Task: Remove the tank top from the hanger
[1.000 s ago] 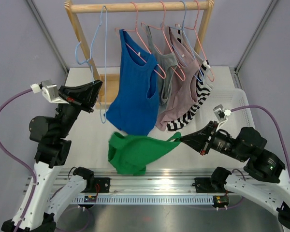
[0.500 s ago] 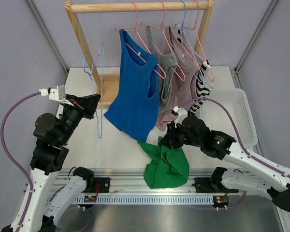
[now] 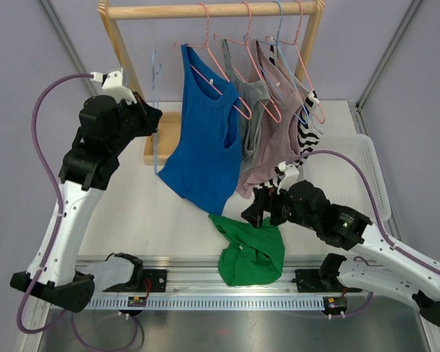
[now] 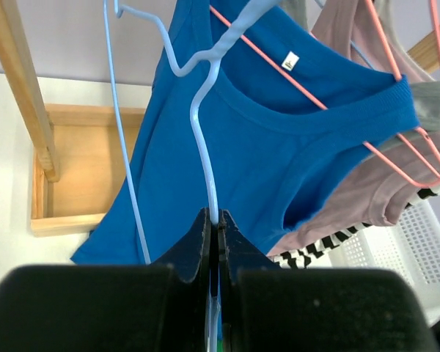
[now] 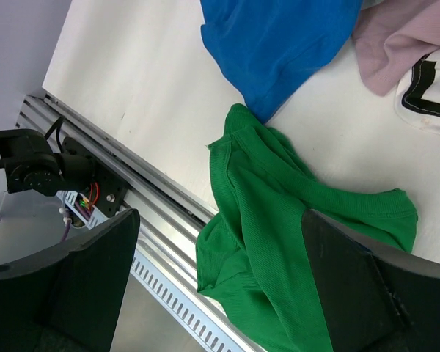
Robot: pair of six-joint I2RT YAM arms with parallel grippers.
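Observation:
The green tank top lies crumpled at the table's front edge, part of it draped over the metal rail, off any hanger. The right wrist view shows it directly below my right gripper, which is open and empty. In the top view that gripper hovers well above the cloth. My left gripper is raised near the rack's left post, shut on the bare light-blue hanger. Its wire runs up from the closed left gripper, one shoulder end uppermost.
On the wooden rack hang a blue tank top and grey, pink and striped garments on pink and light-blue hangers. The rack's wooden base is at the back left. A white basket sits at right. A rail fronts the table.
My right gripper opened and let go of the green tank top, which now lies at the table's front. My left arm moved the bare blue hanger down and toward the rack.

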